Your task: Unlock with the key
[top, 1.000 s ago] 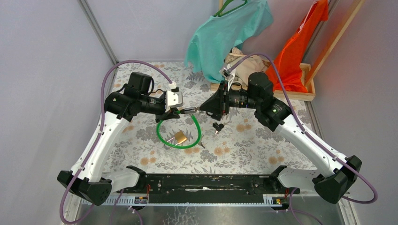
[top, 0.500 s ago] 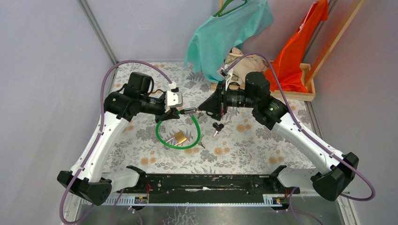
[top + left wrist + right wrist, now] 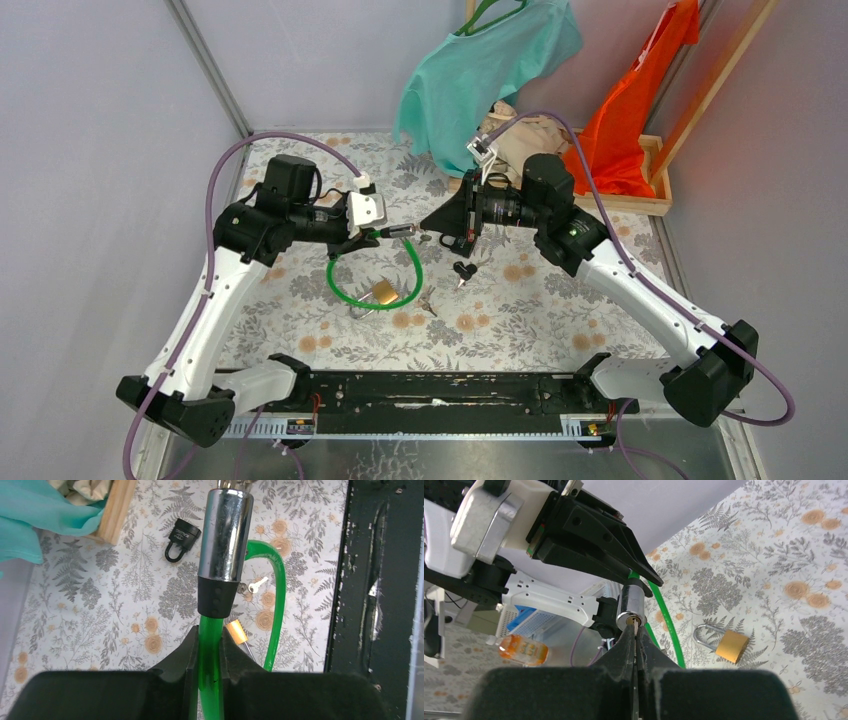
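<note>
**Mia:** What do the right fingers (image 3: 636, 647) hold?

**Tom:** They are pinched shut on a thin metal key (image 3: 636, 629). Its tip sits at the small keyhole in the end of the lock head (image 3: 630, 605). How far in it goes cannot be told.

**Mia:** And the left fingers (image 3: 196, 647)?

**Tom:** They are closed tight on the green cable (image 3: 210, 630), just under the black collar of the lock head. So the lock is up in the air between the two arms, and each arm has hold of one end.

**Mia:** Is there any writing?

**Tom:** A black padlock (image 3: 181, 536) lies on the table (image 3: 560, 320) and has pale letters on it. They are too small to read.

**Mia:** Is there room to move?

**Tom:** The green cable hangs down in a loop. From above, a brass padlock (image 3: 384, 292) shows inside that loop. A loose key (image 3: 256, 585) lies just beside the cable. There is bare cloth to the right of them. A black rail (image 3: 430, 390) runs along the near edge. A wooden tray (image 3: 655, 205) sits at the far right, with a teal shirt (image 3: 480, 60) and an orange cloth (image 3: 640, 100) hanging over it.

**Mia:** What do the things look like?

**Tom:** The lock head is a shiny silver tube. The cable is smooth and see-through green. The brass padlock is a small yellow block with a silver hoop. The table cloth has grey leaves and orange flowers.
</note>
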You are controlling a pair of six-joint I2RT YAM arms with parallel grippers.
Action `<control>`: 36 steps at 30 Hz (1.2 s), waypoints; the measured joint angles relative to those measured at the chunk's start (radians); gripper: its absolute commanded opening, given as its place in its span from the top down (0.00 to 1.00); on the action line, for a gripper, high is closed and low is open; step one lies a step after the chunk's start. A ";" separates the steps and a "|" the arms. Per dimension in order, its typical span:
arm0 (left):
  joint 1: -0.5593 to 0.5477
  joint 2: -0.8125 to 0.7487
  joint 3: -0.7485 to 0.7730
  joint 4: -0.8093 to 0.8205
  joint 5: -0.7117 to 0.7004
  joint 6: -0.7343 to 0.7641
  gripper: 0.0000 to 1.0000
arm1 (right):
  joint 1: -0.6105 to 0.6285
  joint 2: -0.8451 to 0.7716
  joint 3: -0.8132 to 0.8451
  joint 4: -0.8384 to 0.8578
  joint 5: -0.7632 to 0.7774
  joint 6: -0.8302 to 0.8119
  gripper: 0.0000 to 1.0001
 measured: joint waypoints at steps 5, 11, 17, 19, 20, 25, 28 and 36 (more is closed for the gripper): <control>-0.002 -0.060 -0.095 0.103 -0.016 -0.034 1.00 | 0.000 0.028 0.030 -0.048 0.021 0.077 1.00; -0.002 -0.066 -0.151 0.174 -0.046 -0.069 1.00 | -0.005 0.048 0.030 -0.095 0.076 0.187 1.00; -0.006 -0.088 -0.175 0.251 -0.062 -0.069 1.00 | -0.024 0.048 0.033 -0.113 0.102 0.326 1.00; -0.010 -0.095 -0.176 0.261 -0.062 -0.065 1.00 | -0.027 0.048 0.044 -0.134 0.102 0.368 1.00; -0.011 -0.099 -0.176 0.265 -0.062 -0.063 1.00 | -0.028 0.048 0.053 -0.149 0.102 0.388 1.00; -0.035 -0.129 -0.207 0.321 -0.083 -0.051 1.00 | -0.036 0.049 0.086 -0.208 0.098 0.466 1.00; -0.063 -0.146 -0.233 0.359 -0.117 -0.034 1.00 | -0.047 0.049 0.087 -0.233 0.089 0.508 1.00; -0.127 -0.182 -0.272 0.435 -0.221 0.076 1.00 | -0.071 0.049 0.086 -0.256 0.049 0.591 1.00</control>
